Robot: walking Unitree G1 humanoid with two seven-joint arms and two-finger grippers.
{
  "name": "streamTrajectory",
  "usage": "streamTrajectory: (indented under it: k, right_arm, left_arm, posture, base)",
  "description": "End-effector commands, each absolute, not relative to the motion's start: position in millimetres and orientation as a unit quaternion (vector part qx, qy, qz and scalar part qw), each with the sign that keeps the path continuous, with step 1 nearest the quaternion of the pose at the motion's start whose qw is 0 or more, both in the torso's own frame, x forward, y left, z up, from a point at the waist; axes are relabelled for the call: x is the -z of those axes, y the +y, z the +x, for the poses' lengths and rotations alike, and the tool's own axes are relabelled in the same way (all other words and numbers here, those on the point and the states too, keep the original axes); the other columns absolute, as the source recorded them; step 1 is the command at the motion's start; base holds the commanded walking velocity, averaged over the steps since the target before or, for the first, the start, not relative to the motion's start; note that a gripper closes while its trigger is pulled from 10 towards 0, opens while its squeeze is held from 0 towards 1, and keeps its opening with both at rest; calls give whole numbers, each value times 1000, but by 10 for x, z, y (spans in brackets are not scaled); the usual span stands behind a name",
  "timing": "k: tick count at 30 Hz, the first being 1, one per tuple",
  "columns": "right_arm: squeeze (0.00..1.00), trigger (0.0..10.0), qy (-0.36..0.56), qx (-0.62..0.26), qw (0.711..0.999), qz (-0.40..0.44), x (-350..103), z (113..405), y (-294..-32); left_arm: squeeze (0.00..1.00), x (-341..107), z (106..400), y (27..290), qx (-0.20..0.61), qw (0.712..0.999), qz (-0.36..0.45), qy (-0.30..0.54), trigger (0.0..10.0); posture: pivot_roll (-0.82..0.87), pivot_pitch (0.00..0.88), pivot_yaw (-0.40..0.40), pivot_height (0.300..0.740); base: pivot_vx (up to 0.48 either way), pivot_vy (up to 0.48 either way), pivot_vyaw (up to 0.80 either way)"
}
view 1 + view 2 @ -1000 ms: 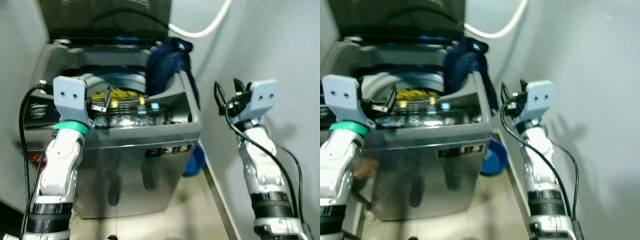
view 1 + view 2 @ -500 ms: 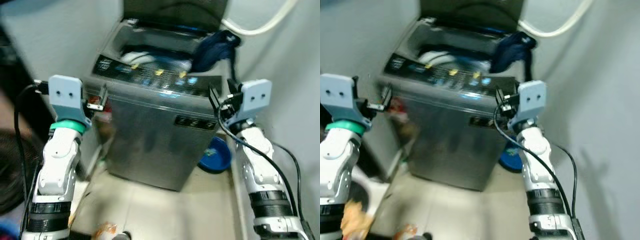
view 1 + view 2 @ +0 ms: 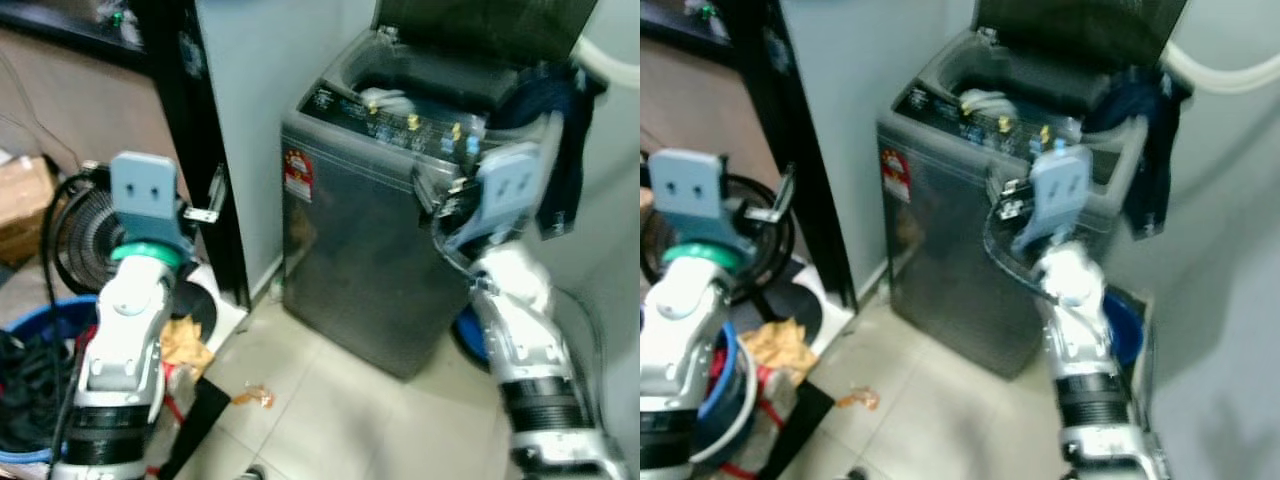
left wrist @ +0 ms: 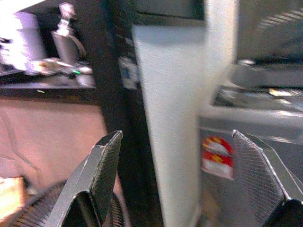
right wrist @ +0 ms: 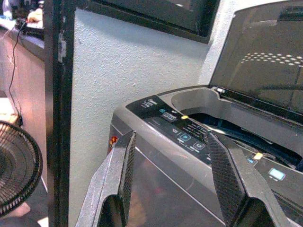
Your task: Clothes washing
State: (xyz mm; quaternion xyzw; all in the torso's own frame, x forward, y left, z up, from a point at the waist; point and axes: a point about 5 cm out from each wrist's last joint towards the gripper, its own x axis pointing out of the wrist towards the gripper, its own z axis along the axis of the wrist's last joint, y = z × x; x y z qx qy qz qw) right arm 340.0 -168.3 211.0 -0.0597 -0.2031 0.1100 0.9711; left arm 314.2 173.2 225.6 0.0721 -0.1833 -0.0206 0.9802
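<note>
Top-load washing machine (image 3: 390, 250) at far right, lid up, dark blue garment (image 3: 560, 150) draped over its right rim; drum contents unclear. Blue basket (image 3: 40, 390) near left holds dark clothes (image 3: 25, 395). Likely fetching laundry; next move calls for reaching the basket. Left gripper (image 4: 189, 179) spread, empty; right gripper (image 5: 175, 179) spread, empty, near the machine front.

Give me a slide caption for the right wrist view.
Open right gripper faces the washing machine, lid raised.
</note>
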Motion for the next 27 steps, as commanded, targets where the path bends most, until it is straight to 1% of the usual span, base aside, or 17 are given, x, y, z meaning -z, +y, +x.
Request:
streamTrajectory:
  k: [1,27]
  right_arm:
    - [0,10000,-198,-111,972,-55,-2081,3390,-1687]
    - [0,10000,-197,-112,973,-50,-2074,3390,-1688]
  left_arm:
    - [0,-2209,3145,1726,23,982,71,-172,10000]
    - [0,-2214,3155,1714,24,982,72,-171,10000]
  posture:
    - [33,0,-30,740]
    - [35,0,-29,740]
  base:
    - [0,0,781]
    - [0,0,778]
